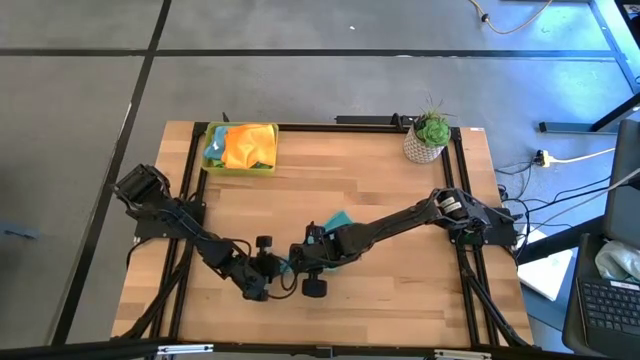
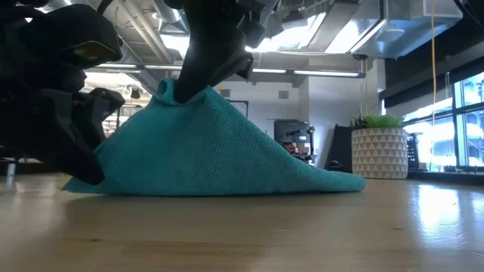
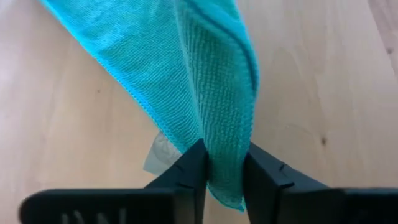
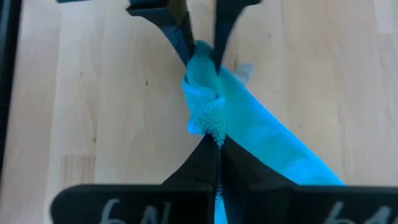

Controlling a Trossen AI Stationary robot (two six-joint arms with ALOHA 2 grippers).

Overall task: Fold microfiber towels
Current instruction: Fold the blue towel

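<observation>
teal towel (image 2: 204,151), orange towel (image 1: 248,143), yellow-green tray (image 1: 240,168)

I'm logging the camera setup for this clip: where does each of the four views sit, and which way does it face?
High view: overhead, straight down on the wooden table; both arms show, meeting at the teal microfiber towel.
Low view: at table-top height, level across; the towel tented, dark arm parts above and beside it.
Left wrist view: on the left arm; the left gripper pinches the towel.
Right wrist view: on the right arm; the right gripper pinches it, the left gripper opposite.
All four views share the towel.
</observation>
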